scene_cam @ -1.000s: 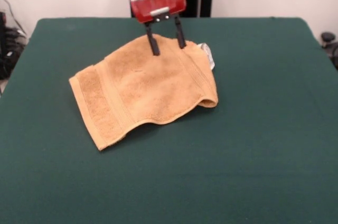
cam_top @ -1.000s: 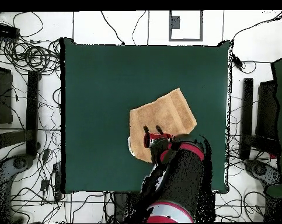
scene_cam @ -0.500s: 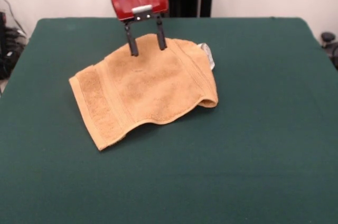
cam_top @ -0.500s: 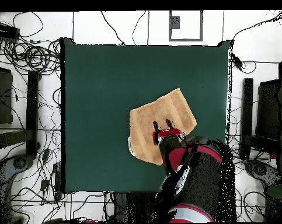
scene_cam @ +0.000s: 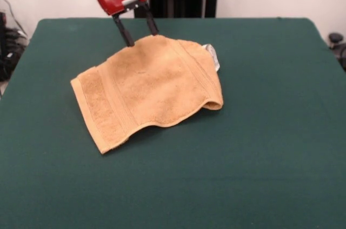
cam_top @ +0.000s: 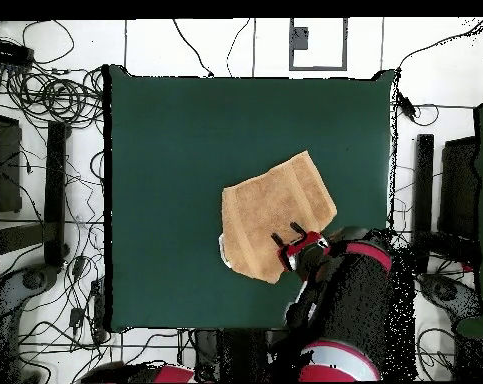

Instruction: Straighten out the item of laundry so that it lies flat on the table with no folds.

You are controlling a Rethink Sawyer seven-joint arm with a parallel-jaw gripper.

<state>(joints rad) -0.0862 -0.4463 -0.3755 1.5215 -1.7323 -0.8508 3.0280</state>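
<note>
1. Gripper (scene_cam: 138,30) open, holding nothing, tips at the towel's (scene_cam: 151,88) far edge in the front view.
2. Towel near mid-table (scene_cam: 270,159), doubled over: fold along one side, tag (scene_cam: 213,56) peeking out beside it.
3. Best to grip only the top layer at a corner, not both layers.
4. Then lift low and drag away from the fold, so nothing bunches.

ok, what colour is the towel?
Golden tan towel, with woven border bands; clearest in the front view.
</note>
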